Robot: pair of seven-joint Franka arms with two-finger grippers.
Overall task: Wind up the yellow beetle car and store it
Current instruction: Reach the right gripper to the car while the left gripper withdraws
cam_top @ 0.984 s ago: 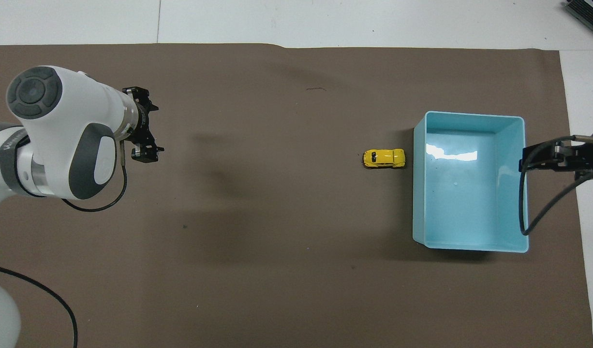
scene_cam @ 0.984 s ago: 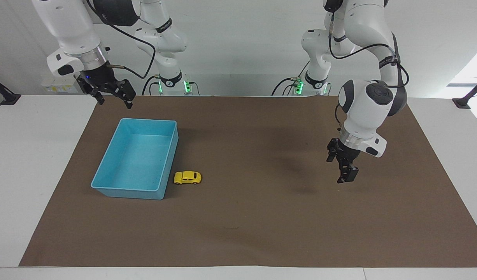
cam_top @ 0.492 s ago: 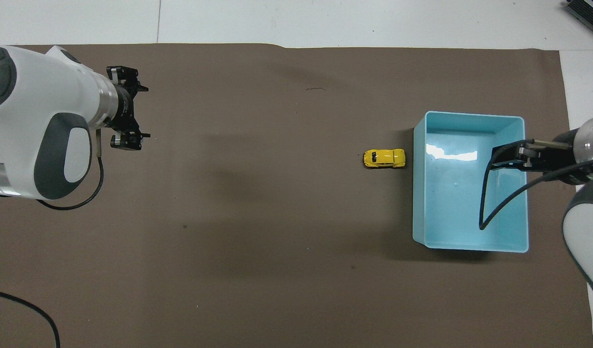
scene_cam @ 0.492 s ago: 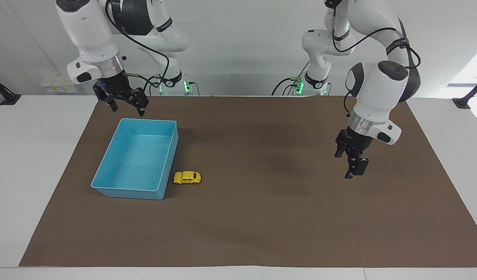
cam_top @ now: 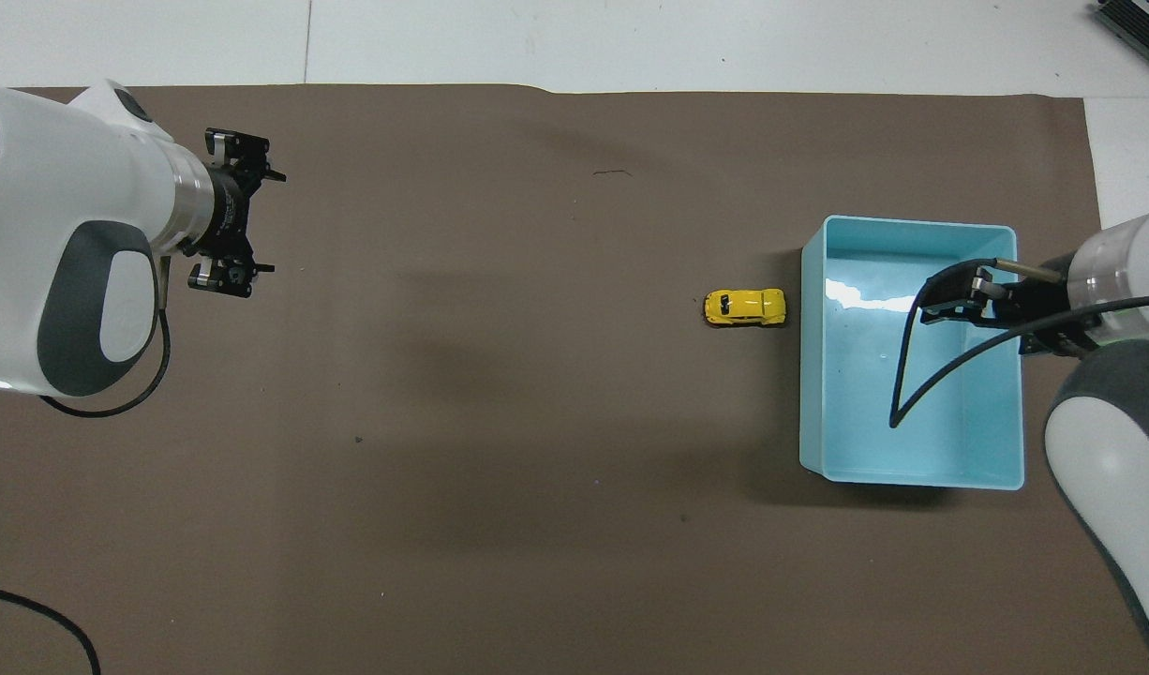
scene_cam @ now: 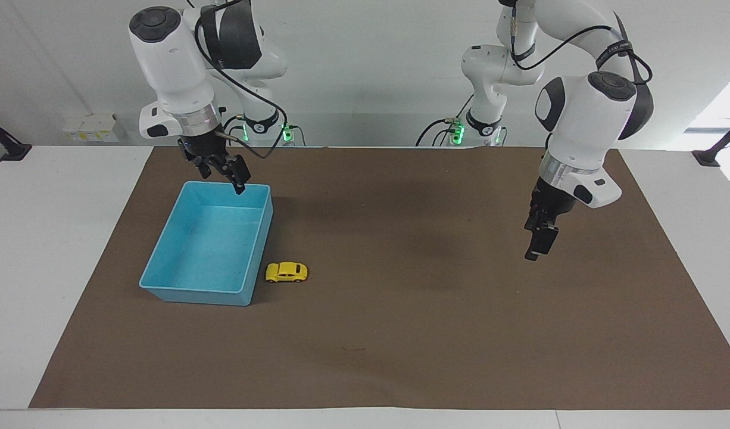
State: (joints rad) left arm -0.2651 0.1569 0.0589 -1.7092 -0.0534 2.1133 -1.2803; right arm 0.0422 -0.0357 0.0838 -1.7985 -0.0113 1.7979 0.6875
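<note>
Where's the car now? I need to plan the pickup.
The car sits on the mat beside the bin, toward the left arm's end.

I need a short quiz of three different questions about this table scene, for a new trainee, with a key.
1. True or false: the yellow beetle car lies inside the light-blue bin.
2. The right gripper is up over: A) the bin, B) the car, C) bare brown mat.
3. Fill in: the left gripper holds ____.

Key: 1 false, the car stands on the mat beside the bin, on the side toward the left arm's end. 2 A. 3 nothing; both grippers are open and empty.
</note>
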